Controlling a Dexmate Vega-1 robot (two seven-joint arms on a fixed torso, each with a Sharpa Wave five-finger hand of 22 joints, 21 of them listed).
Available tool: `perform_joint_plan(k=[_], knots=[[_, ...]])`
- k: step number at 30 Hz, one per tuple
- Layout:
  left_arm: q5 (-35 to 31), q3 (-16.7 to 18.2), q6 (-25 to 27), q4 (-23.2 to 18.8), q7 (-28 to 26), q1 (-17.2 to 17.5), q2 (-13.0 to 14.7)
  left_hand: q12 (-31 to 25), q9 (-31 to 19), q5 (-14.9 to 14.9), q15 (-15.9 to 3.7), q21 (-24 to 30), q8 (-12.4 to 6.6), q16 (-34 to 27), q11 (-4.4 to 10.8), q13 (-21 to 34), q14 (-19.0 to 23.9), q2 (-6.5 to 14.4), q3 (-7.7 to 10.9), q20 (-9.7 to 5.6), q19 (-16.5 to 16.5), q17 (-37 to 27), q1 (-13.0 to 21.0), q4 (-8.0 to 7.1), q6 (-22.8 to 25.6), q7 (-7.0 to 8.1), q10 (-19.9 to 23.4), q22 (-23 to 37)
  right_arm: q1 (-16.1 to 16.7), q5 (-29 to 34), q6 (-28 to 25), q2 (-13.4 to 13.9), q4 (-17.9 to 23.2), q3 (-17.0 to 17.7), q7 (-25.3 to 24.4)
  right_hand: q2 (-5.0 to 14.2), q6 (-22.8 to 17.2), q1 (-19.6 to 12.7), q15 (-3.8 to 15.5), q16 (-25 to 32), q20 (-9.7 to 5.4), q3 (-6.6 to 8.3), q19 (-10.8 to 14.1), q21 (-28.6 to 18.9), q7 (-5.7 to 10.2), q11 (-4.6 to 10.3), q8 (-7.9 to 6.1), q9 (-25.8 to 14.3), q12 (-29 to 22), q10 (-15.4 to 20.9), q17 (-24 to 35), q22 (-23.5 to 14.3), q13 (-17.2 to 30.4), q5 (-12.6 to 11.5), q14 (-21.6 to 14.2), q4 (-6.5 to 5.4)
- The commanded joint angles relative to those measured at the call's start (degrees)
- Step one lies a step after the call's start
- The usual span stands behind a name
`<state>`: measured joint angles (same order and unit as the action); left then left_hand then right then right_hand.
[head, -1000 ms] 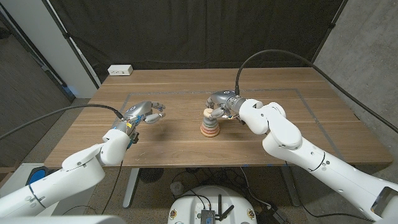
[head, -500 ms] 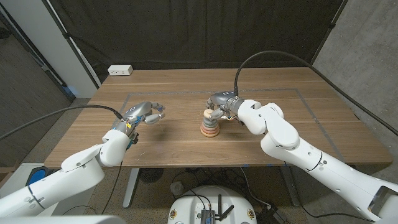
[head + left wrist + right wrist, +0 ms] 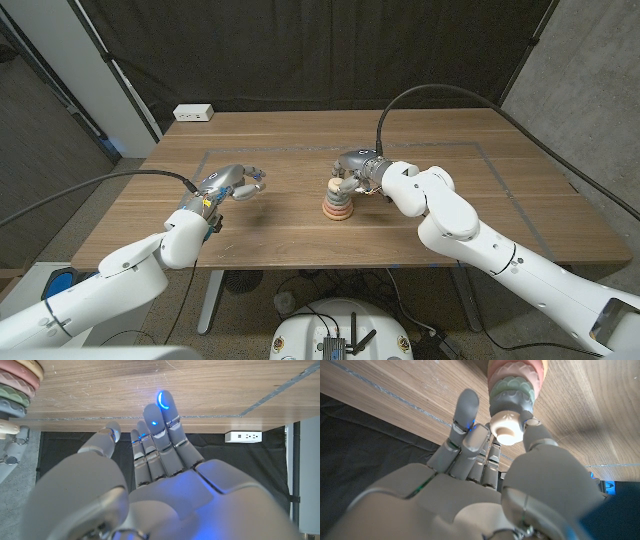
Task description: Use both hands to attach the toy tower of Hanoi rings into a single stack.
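A stack of pastel rings (image 3: 338, 205) stands on the wooden table (image 3: 435, 260) near its middle. My right hand (image 3: 353, 172) is over the stack's top; in the right wrist view the thumb and fingers (image 3: 465, 412) pinch the white top piece (image 3: 507, 428) that sits on the green and pink rings (image 3: 516, 382). My left hand (image 3: 232, 183) hovers to the left of the stack, well apart from it, fingers spread and holding nothing. In the left wrist view the left hand (image 3: 155, 455) has its fingers straight, and the stack (image 3: 17, 382) shows at the picture's corner.
A white power strip (image 3: 193, 113) lies at the table's far left corner and shows again as a power strip (image 3: 243, 436) in the left wrist view. A thin taped outline (image 3: 500, 160) marks the work area. Black curtains hang behind the table.
The right forearm has shifted a little toward the left. The right hand stays on the top of the stack, and the left hand has not moved.
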<state>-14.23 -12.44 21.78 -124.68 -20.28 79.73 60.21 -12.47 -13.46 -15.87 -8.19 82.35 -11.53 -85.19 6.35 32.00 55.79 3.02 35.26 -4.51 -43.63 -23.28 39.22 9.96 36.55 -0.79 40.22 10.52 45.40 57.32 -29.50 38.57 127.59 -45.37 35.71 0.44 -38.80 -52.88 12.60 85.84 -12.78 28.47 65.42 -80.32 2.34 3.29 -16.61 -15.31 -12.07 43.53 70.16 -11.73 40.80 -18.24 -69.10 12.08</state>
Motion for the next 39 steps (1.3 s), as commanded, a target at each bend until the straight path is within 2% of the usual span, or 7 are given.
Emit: perform_joint_plan(k=[1,30,39], knots=[[0.1,0.12,0.5,-0.16,0.1,0.45,-0.14,0.15,-0.06,0.02,-4.31,0.32,-0.04,-0.26,0.19,0.2,0.42,0.0,0.45,-6.21,-0.01,0.01,-0.31,0.06,0.23,0.11,0.33,0.1,-0.1,-1.08,-0.01,0.36,-0.54,-0.08,-0.68,4.55,-1.31,-1.54,-0.16,0.39,0.03,3.45,-0.22,-0.28,0.96,3.9,-0.28,-0.18,-0.3,4.64,0.04,0.05,0.2,-0.27,0.37,-2.79],[0.8,-1.31,-0.35,1.12,0.66,-1.17,-0.49,0.14,-0.07,0.06,-4.31,0.56,-0.04,-0.32,0.06,0.24,0.32,-0.01,0.78,-6.18,0.03,0.14,-0.47,0.08,0.29,0.07,0.48,0.08,-0.56,3.07,-0.26,-0.11,-1.59,-1.57,2.01,4.52,-1.71,-1.25,-0.16,0.72,0.04,3.66,-0.29,-0.48,1.19,4.18,-0.24,-0.3,0.03,4.69,0.04,0.12,0.34,-0.24,0.59,-2.68],[1.09,-1.71,-0.64,1.61,0.71,-1.67,-0.51,0.15,-0.07,0.08,-4.31,0.6,-0.04,-0.39,0.23,0.25,0.36,-0.04,0.84,-6.21,0.05,0.1,-0.52,0.08,0.32,0.11,0.5,0.08,-0.36,3.36,0.13,-0.22,-1.42,-1.49,2.56,3.54,-0.68,-0.46,-0.17,0.6,0.1,3.23,-0.34,-0.55,1.08,4.06,0.27,-0.29,0.78,3.37,-0.1,0.29,0.0,-0.17,0.8,-2.74]])
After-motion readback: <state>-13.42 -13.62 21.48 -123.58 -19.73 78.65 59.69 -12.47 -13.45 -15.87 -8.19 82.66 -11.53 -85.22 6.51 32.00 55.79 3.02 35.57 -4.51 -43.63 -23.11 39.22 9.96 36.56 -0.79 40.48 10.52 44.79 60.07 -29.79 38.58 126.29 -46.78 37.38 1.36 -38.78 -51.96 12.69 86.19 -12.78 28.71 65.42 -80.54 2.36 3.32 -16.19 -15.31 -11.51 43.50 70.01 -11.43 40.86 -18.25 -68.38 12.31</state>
